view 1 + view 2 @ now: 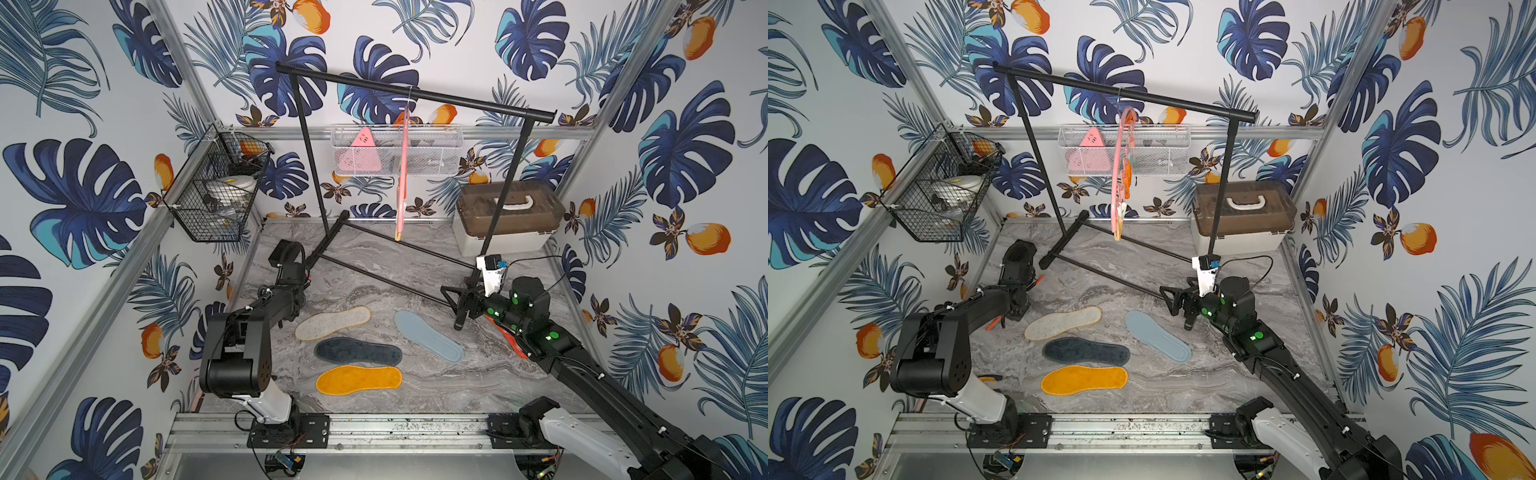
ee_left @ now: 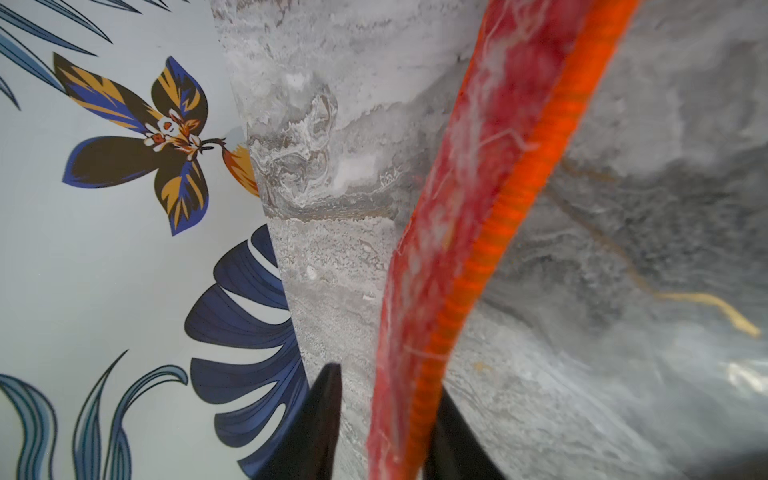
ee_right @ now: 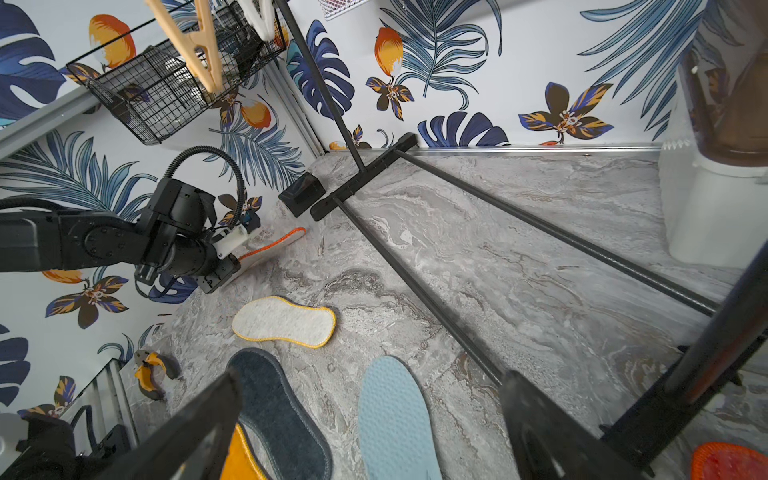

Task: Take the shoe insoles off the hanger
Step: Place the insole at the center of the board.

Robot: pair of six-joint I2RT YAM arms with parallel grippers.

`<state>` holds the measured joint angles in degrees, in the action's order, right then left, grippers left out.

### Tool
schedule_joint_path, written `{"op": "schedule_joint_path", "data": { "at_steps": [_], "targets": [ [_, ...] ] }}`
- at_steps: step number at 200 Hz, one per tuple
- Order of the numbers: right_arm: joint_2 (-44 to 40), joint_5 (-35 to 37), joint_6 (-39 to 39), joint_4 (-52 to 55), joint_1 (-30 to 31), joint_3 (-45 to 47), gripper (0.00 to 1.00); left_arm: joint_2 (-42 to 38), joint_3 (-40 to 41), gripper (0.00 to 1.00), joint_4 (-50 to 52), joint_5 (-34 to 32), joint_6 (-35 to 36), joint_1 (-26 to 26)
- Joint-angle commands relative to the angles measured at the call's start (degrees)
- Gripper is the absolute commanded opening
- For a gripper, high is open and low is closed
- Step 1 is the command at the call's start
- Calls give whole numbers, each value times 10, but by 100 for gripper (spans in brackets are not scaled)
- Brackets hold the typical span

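Red mesh insole point(image 2: 436, 249) lay between part-spread jaws of left gripper point(image 2: 388, 382), long axis pointing away toward far right; right gripper point(image 3: 372, 376) spread wide, empty, farther off.

Walls point(image 1: 457, 37) on three sides, white wallpaper with navy and teal tropical leaves and orange fruit, framed by aluminium profiles point(image 1: 561, 132). Bench point(image 1: 478, 382) top is grey marble-look, veined. Black garment rail point(image 1: 457, 98) stands on it at an angle. Black wire basket point(image 1: 216, 187) hangs in the left rear corner, white mesh basket point(image 1: 436, 153) on the back wall, contents unclear. White box point(image 1: 528, 224) with a brown lid and white handle sits in the right rear corner. Aluminium track point(image 1: 415, 428) along the front edge. Light even, soft.
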<state>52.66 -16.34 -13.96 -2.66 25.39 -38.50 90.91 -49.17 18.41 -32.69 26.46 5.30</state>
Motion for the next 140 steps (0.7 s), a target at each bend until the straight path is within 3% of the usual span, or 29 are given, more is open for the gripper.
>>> {"op": "schedule_joint_path", "data": {
  "at_steps": [1,36,49,82,107,140],
  "targets": [
    [2,9,-2,8,1,-5,100,-21,-9,35,44,55,-27,1],
    [7,27,-8,12,0,3,100,-49,-53,41,151,130,-37,1],
    [10,31,-13,11,1,7,100,-65,-59,50,175,150,-36,1],
    [11,39,-28,11,1,9,100,-106,-59,51,202,181,-39,1],
    [3,43,-34,17,1,6,100,-113,-34,48,166,173,-30,1],
    [-13,49,-33,38,0,-1,100,-63,-19,47,130,138,-27,1]
  ]
}}
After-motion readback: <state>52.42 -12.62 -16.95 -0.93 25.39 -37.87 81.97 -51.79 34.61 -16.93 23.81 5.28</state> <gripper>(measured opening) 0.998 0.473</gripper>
